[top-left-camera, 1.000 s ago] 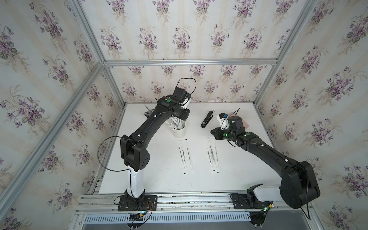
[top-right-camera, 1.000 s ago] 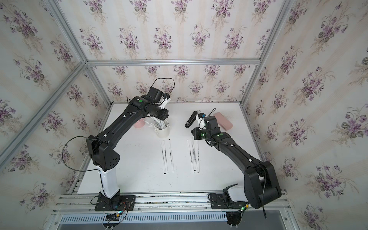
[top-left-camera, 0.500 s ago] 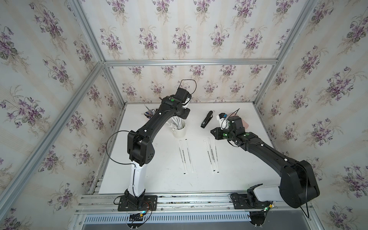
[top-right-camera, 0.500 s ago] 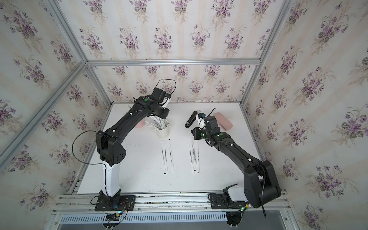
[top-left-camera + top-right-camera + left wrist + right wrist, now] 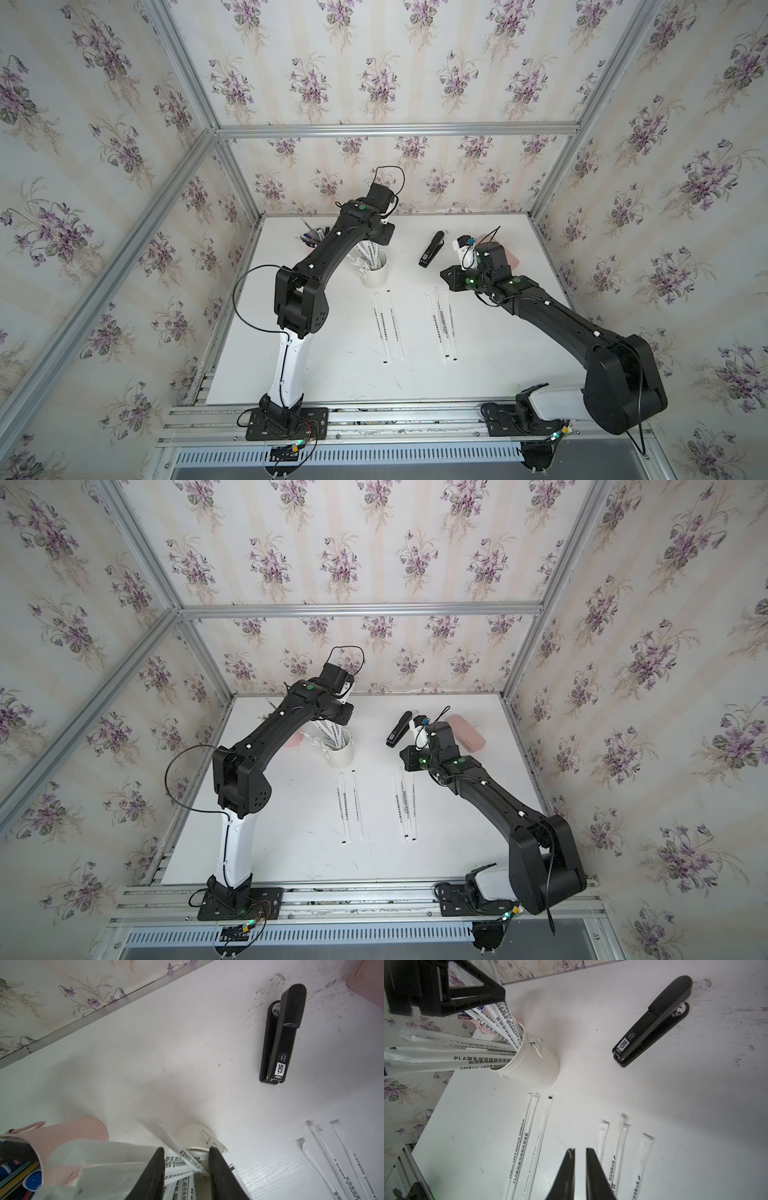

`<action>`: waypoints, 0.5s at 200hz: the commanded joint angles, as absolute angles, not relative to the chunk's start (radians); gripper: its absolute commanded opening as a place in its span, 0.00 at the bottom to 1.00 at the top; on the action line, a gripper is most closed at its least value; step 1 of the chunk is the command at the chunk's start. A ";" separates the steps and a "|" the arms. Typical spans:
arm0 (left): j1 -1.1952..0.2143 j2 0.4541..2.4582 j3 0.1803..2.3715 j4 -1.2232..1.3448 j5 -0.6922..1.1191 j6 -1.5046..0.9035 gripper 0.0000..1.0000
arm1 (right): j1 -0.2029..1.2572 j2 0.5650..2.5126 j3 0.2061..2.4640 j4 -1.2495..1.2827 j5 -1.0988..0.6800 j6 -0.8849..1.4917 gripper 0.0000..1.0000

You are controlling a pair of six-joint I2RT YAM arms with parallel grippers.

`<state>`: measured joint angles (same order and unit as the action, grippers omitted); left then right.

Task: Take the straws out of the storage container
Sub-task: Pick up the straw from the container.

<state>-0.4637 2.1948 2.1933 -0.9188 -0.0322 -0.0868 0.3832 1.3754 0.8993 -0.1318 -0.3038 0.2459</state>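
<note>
With the left claw (image 5: 185,1169) parted around straws (image 5: 182,1159), the cup (image 5: 375,272) could be tipped by a slanted pull.

paper-wrapped straws (image 5: 483,1059), glossy ribbed storage container (image 5: 533,1070), matt black stapler (image 5: 656,1020).

Purple-flowered wallpaper (image 5: 374,83), aluminium frame rails (image 5: 395,129) — white tabletop (image 5: 478,382), evenly lit
</note>
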 commanded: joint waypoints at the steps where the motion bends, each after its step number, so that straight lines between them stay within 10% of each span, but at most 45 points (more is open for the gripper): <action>1: -0.463 2.210 2.201 -0.897 -0.048 -0.099 0.37 | 0.383 1.374 0.900 -0.118 -0.296 0.236 0.16; 100: -0.458 2.218 2.195 -0.894 -0.043 -0.100 0.18 | 0.383 1.374 0.900 -0.122 -0.295 0.235 0.16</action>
<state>-0.4587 2.2150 2.1933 -0.9104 -0.0368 -0.0929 0.3832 1.3754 0.8993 -0.1322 -0.3035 0.2394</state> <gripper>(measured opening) 0.174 0.159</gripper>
